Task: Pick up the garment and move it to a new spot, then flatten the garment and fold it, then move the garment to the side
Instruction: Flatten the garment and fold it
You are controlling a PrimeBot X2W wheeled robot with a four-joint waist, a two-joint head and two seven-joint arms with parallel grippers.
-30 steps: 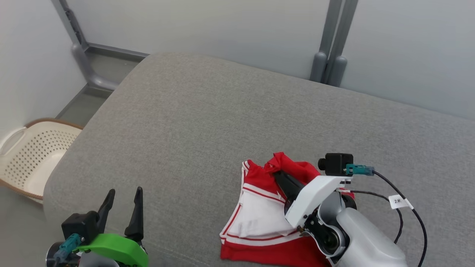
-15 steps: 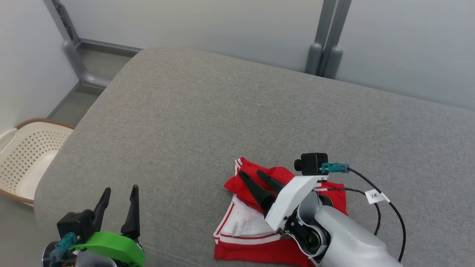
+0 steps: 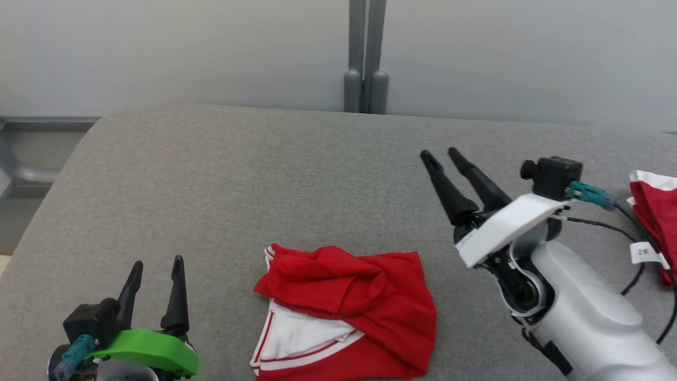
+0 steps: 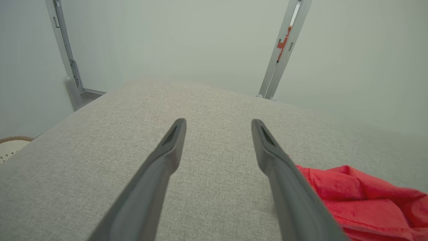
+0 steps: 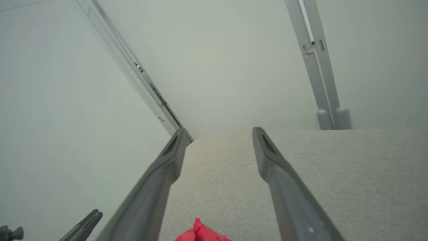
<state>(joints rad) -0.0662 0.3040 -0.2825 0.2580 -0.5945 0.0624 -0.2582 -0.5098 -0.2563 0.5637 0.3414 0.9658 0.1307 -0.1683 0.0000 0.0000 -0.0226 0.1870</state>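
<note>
While it sits low at the near left of the head view, the left gripper (image 3: pixel 158 262) has its jaws apart with nothing between them, its dark fingers pointing away over bare fabric of the grey cushion (image 3: pixel 238 174). The left wrist view shows the same gap (image 4: pixel 218 122), with the rim of a pale basket (image 4: pixel 10 145) at the far left edge, beyond the cushion's side.

To the right of that gripper, near the front edge of the cushion, lies the garment (image 3: pixel 359 286). It is red with white panels and red-and-white striped trim, and it is crumpled, with a loose red fold bunched across its top. In the left wrist view its red cloth (image 4: pixel 351 197) lies just beside the right-hand finger; whether they touch I cannot tell.

Further right, the right gripper (image 3: pixel 440 153) is raised and clear of the garment, with its jaws apart and empty, pointing towards the grey post (image 3: pixel 365 53) against the wall (image 3: pixel 185 47). At the far right edge a second red and white cloth (image 3: pixel 656 211) lies on the cushion.
</note>
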